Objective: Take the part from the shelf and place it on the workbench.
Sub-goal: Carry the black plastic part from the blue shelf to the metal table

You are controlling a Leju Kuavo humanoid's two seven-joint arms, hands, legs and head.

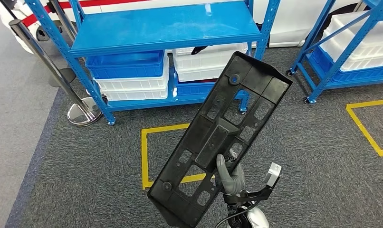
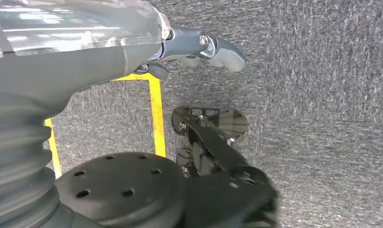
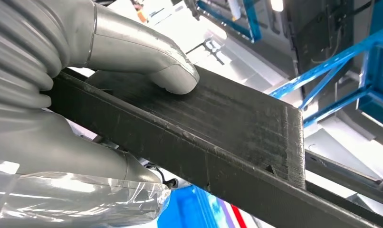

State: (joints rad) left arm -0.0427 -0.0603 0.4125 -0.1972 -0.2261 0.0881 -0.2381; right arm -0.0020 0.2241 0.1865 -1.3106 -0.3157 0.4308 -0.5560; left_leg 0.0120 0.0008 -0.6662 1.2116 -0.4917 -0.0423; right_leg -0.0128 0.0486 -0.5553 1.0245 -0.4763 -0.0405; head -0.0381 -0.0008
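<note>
So my right hand point(image 1: 230, 178) is pinching the black plastic part point(image 1: 220, 137) at its edge, thumb on top, holding it clear of the blue shelf point(image 1: 166, 26) at 12 o'clock, left hand point(image 2: 199, 47) dangling with fingers curled on nothing, next up: finding the workbench.

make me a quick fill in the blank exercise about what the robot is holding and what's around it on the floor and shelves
1. The long flat black plastic part with cut-out holes is gripped by the robot's ____ hand.
2. The metal shelf rack ahead of the robot is painted ____.
3. The square outline taped on the grey carpet is ____ in colour.
4. On the rack's lower level sit white and blue plastic ____.

Missing words: right; blue; yellow; bins
</note>
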